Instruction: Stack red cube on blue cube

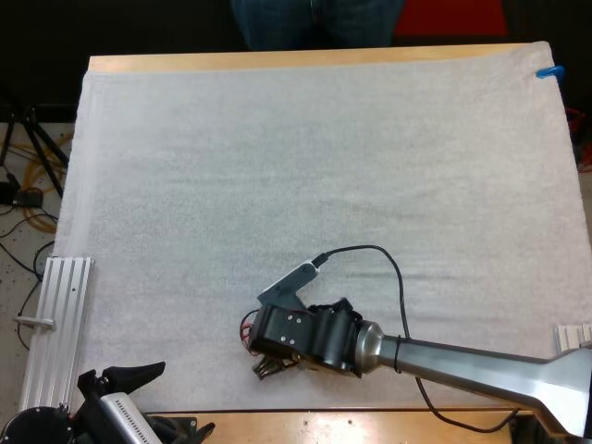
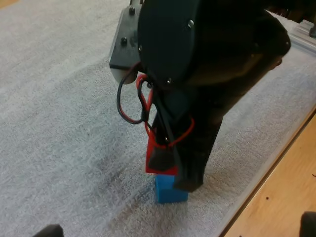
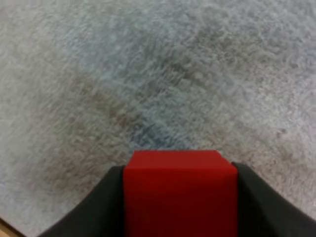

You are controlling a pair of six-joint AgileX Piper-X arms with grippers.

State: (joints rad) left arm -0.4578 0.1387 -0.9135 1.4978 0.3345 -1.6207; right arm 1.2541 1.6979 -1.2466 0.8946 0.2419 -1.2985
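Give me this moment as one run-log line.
step: placing | right gripper: shut on red cube, just above blue cube, contact unclear | left gripper: open, apart from both cubes

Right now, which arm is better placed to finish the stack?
Right. The right pincer is shut on the red cube, directly over the blue cube, touching or nearly so. The left pincer is open and empty at the near edge of the mat.
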